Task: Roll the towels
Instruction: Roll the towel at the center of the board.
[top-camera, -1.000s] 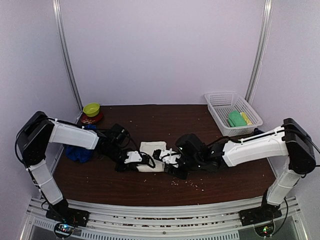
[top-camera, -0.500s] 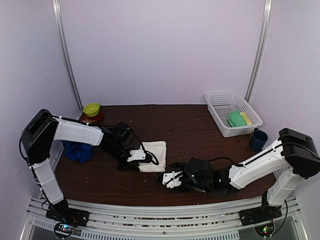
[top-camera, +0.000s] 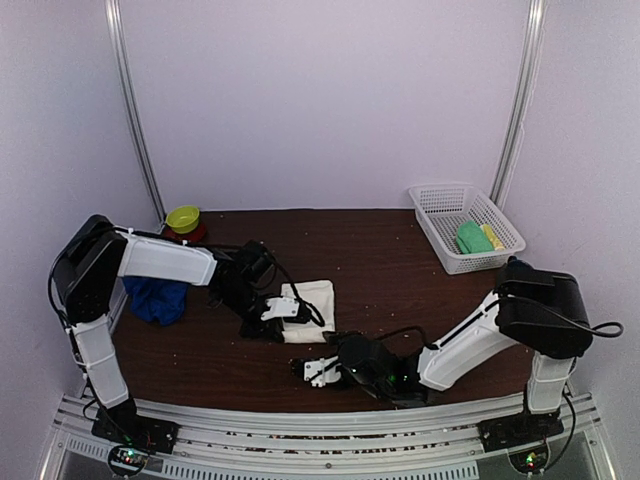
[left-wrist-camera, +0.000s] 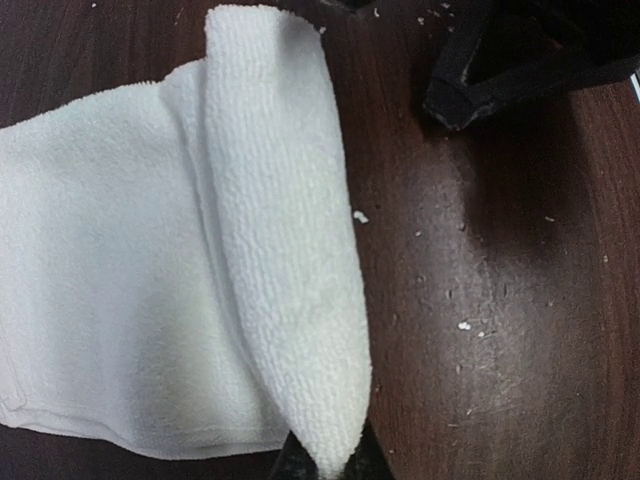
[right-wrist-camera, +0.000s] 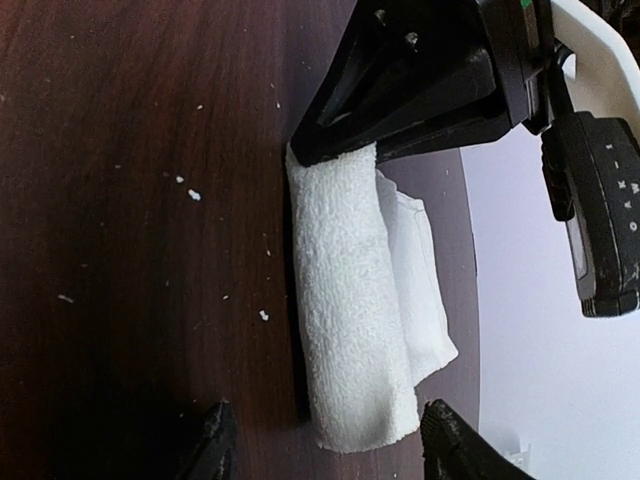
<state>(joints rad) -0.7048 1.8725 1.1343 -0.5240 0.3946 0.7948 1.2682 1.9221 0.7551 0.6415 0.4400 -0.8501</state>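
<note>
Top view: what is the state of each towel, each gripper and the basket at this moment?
white towel: partly rolled, one edge in a roll, the rest flat.
blue towel: crumpled, not rolled.
left gripper: shut on the end of the white towel's roll.
right gripper: open, empty, apart from the white towel.
basket: upright, with green and yellow things inside.

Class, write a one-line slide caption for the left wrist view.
Left tool pinches the rolled edge of the white towel on the brown table.
</note>
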